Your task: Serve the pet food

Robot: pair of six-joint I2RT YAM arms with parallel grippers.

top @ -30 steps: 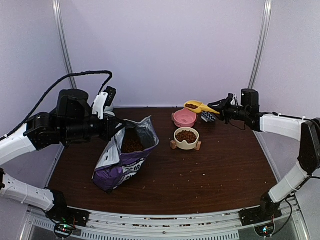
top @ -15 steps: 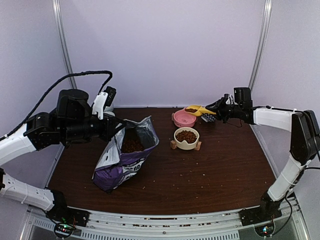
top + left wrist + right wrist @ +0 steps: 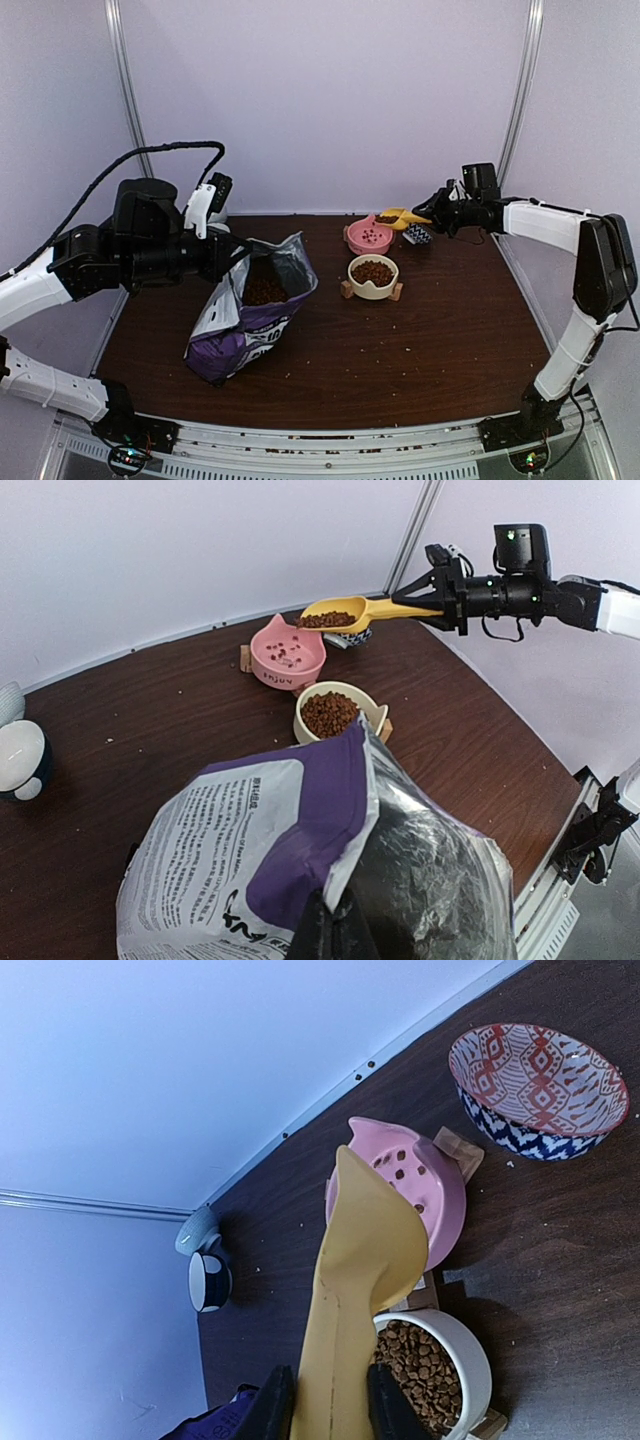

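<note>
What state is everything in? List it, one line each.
Purple bag: open, upright, kibble inside.
Yellow scoop: loaded with kibble.
Pink bowl: barely any kibble.
Cream bowl: full.
Patterned bowl: empty.
Left gripper: shut on the bag.
Right gripper: shut on the scoop.

A cream bowl [image 3: 372, 290] sits on a small wooden stand [image 3: 346, 290] around the middle of the dark brown surface [image 3: 450, 330]. Just behind it stands a pink bowl [image 3: 360, 247] with ear-like points on its rim. Behind and to the right of the cream bowl is a patterned bowl [image 3: 510, 1132], blue and white outside, red and white inside. A yellow scoop [image 3: 395, 607] hangs in the air behind the cream bowl, its cup over the pink bowl's far edge. Well to the cream bowl's left, near the back wall, stands a white and dark mug [image 3: 20, 762].
</note>
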